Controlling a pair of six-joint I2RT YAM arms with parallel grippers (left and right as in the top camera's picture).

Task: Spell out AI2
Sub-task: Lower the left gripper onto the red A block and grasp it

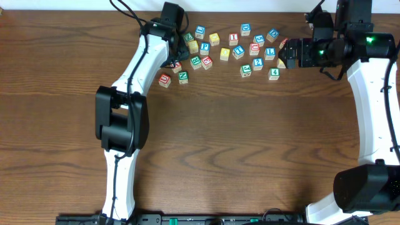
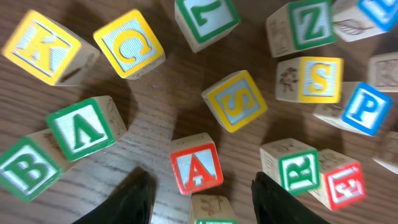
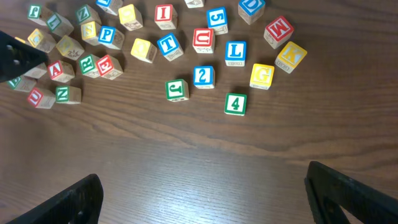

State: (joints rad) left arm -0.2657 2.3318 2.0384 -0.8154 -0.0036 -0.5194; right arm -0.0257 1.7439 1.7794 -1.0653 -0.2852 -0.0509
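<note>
The red A block (image 2: 196, 164) lies on the table just ahead of my open left gripper (image 2: 200, 194), in line with the gap between its fingers. It also shows in the overhead view (image 1: 177, 65) and the right wrist view (image 3: 56, 70). The red I block (image 1: 234, 37) (image 3: 164, 12) lies at the back of the pile. The blue 2 block (image 1: 257, 63) (image 3: 203, 75) lies near the pile's front. My left gripper (image 1: 171, 61) hangs over the pile's left end. My right gripper (image 1: 284, 54) (image 3: 208, 198) is open and empty, held above the table at the pile's right end.
Several other letter and number blocks lie scattered along the back of the wooden table (image 1: 225, 144). A green R (image 2: 298, 169) and a red E (image 2: 344, 185) lie right of my left fingers, and a green block (image 2: 211, 211) lies between them. A red block (image 3: 234, 102) lies nearest the front.
</note>
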